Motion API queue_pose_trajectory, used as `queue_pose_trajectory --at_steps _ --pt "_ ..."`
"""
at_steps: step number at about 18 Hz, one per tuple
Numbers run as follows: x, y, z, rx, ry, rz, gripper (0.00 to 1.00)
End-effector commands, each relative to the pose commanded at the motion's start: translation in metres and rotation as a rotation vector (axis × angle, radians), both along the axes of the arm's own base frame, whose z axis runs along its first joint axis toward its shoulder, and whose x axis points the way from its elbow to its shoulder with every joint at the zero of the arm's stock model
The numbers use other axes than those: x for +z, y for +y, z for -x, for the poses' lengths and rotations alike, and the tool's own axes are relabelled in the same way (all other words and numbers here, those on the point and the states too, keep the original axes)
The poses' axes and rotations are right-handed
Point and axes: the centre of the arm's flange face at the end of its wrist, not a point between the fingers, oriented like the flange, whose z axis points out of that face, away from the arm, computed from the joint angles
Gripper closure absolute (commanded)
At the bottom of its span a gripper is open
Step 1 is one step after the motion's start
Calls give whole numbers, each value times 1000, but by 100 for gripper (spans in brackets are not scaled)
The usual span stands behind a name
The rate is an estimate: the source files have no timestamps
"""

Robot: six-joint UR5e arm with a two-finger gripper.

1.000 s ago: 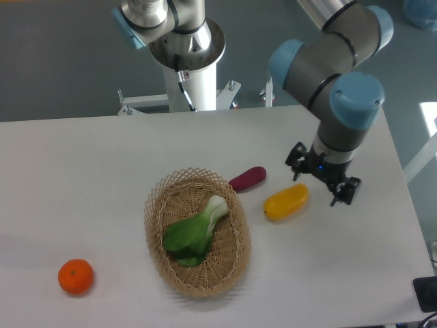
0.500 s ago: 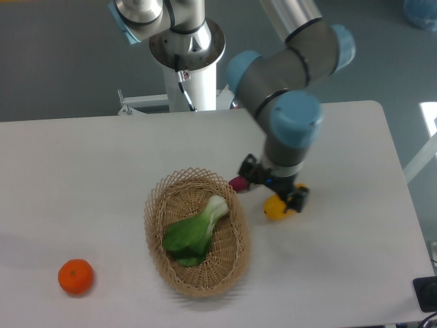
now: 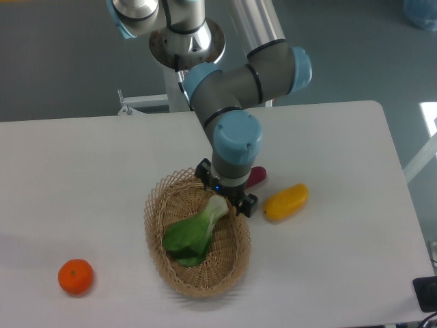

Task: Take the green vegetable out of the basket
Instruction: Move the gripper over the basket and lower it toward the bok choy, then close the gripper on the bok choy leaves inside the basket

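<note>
Jaws (spread unclear) above green vegetable (image 3: 196, 231)

The vegetable (image 3: 194, 232), with bright green leaves and a pale stalk, lies diagonally inside the oval tan wicker basket (image 3: 158, 205), stalk end pointing upper right.

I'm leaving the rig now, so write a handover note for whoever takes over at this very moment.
Gripper: over the basket's far rim, just above the white stalk end of the green vegetable. It holds nothing; whether it is open cannot be told from this view.
Things: the green vegetable lies in the basket, leaves toward the near side. Yellow vegetable and purple vegetable sit on the table to the basket's right; an orange lies at near left.
Done: arm brought over the basket.
Left: lower, grasp the green vegetable, lift it out.
</note>
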Motion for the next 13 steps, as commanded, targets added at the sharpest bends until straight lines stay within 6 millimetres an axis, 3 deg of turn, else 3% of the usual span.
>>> queue_pose_trajectory --at_steps 5,13 --pt "-31 4 -12 15 13 -3 0" --pt "-47 9 -9 29 20 -9 0"
